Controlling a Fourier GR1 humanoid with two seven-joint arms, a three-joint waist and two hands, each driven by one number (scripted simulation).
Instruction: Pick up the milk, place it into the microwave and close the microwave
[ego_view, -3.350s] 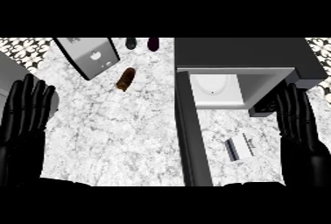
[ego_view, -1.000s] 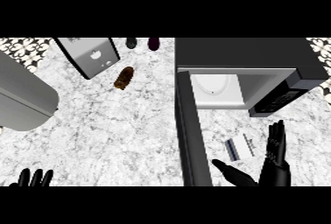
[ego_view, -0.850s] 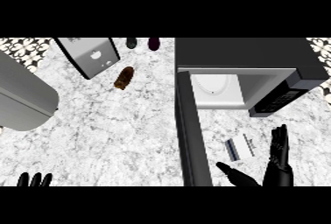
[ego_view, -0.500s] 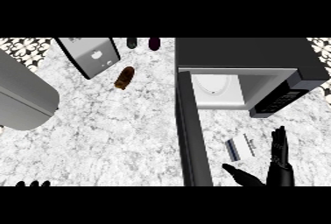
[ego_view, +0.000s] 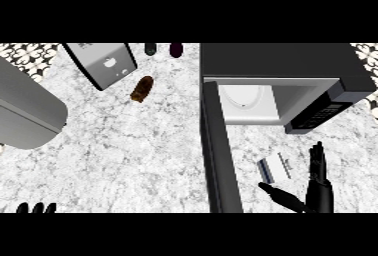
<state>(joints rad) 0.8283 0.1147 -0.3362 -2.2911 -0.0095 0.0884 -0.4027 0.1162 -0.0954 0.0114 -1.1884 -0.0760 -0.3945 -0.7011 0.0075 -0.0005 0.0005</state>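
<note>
Clearly we are at the reach: our right hand (ego_view: 319, 186), fingers straight and thumb spread wide, holds nothing beside the milk (ego_view: 275, 168) lying on the counter (ego_view: 133, 145) before the open microwave (ego_view: 284, 75), so closing round it comes next.

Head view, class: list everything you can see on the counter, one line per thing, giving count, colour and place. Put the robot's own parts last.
Counter: one, white-grey marble, fills the view.
Microwave: one, black, top right, white cavity showing.
Microwave door: one, black, swung open, running down the middle.
Milk carton: one, white with a dark end, lying right of the door, below the microwave.
Brown item: one, upper centre-left; kind unclear.
Dark-framed white panel: one, top left.
Small dark items: two, top edge.
Grey bulky object: one, left edge.
Right hand: black, open, beside the carton, not touching it.
Left hand: black, only the fingers show, bottom left.
</note>
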